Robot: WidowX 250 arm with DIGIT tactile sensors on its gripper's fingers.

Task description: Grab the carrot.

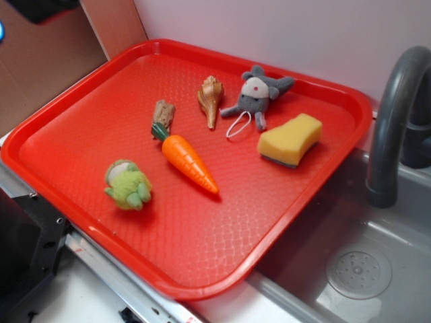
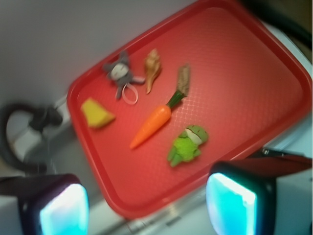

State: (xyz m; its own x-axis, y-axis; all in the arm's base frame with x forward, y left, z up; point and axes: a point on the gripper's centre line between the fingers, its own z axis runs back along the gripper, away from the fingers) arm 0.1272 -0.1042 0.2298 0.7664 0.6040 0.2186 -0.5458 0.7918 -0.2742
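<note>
The orange carrot with a dark green stub top lies near the middle of the red tray, its tip pointing to the front right. In the wrist view the carrot lies mid-frame on the tray. My gripper is open and empty, its two fingers wide apart at the bottom of the wrist view, high above the tray's edge and well away from the carrot. The gripper just shows at the top-left corner of the exterior view.
On the tray are also a green plush toy, a tan spiral seashell, a small brown wood piece, a grey plush mouse and a yellow sponge. A grey faucet and sink drain are at right.
</note>
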